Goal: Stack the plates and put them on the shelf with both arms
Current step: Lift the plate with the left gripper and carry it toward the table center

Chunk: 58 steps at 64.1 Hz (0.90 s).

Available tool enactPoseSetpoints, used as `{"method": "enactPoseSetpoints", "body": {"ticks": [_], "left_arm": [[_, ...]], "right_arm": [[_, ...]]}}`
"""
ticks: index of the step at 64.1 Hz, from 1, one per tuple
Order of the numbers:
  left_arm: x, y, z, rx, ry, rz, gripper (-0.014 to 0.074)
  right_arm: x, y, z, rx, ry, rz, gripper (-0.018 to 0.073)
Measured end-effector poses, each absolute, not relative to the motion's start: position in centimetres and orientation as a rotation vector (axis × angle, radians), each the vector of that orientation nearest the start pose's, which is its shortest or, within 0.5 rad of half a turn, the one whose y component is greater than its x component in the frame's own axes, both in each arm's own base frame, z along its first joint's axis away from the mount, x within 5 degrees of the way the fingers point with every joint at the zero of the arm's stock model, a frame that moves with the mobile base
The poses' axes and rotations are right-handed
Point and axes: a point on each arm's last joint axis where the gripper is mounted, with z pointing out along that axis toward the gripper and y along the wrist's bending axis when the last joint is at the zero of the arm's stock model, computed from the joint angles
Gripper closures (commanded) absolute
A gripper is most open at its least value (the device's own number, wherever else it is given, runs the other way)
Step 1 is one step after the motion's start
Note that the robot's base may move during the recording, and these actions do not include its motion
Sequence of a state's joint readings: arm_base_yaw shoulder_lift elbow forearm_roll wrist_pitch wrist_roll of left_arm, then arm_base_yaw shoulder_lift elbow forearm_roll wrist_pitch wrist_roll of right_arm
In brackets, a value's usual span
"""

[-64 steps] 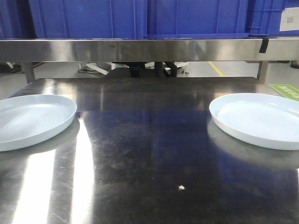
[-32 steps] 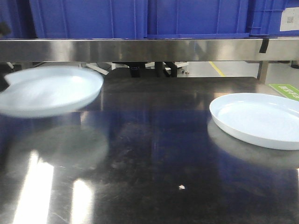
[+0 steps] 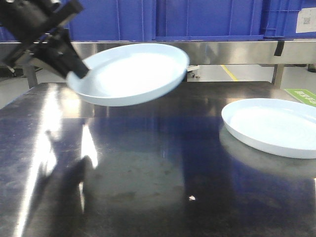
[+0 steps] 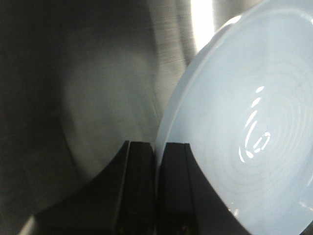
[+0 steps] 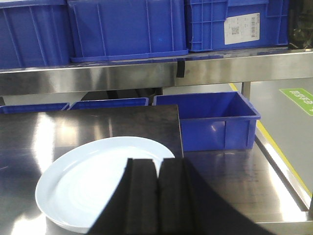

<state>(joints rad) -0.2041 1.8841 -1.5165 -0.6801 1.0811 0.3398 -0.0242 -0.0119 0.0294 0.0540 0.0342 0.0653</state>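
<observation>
Left side is the one that changes. 1 s ago this plate was lying flat on the tabletop (image 3: 148, 173) at the left; half a sec ago it was already off the steel and blurred. Now the lifted plate (image 3: 129, 74) hangs in the air near the centre, in front of the shelf (image 3: 222, 52) rail, well above the surface. My left gripper (image 3: 74, 69) is clamped on its rim, w/ one finger on each side of the edge in the wrist view. The plate is a bit tilted, free edge higher than the held edge.

The second plate (image 3: 274, 126) has not moved; it lies flat on the tabletop at the right, well apart from the lifted one. My right gripper (image 5: 157, 164) is short of it, pointing level, fingers pressed together w/ nothing between them, not touching the plate as far as I can tell.

So I judge the pick is done and the transfer is about half way. Next, I think, is to level the lifted plate and set it down on the tabletop near the centre, beside the second one. After that the plates get stacked and both arms take the stack to the shelf, where blue crates (image 3: 207, 17) stand on the upper tier. The risk is that a glossy rim held at only one point may slip or swing.
</observation>
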Motion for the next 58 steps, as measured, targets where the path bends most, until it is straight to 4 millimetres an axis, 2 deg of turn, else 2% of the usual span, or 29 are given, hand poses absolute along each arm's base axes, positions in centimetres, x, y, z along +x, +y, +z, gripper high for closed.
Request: {"method": "enactPoseSetpoints", "body": {"ticks": [10,16,26,58], "left_arm": [[37.3,-16.1,24.0,0.422,2.777,-0.896,0.0516],[37.1,-16.9,22.3,0.415,2.834,-0.872,0.0516],[37.3,-17.1,20.8,0.406,2.873,-0.812,0.0516],[37.6,-16.7,20.6,0.346,2.887,-0.735,0.0513]], "right_arm": [[5.7,-0.1,20.1,0.109,1.532,0.077,0.0503],[5.7,-0.1,20.1,0.109,1.532,0.077,0.0503],[5.7,-0.1,20.1,0.109,1.532,0.077,0.0503],[5.7,-0.1,20.1,0.109,1.532,0.077,0.0503]]}}
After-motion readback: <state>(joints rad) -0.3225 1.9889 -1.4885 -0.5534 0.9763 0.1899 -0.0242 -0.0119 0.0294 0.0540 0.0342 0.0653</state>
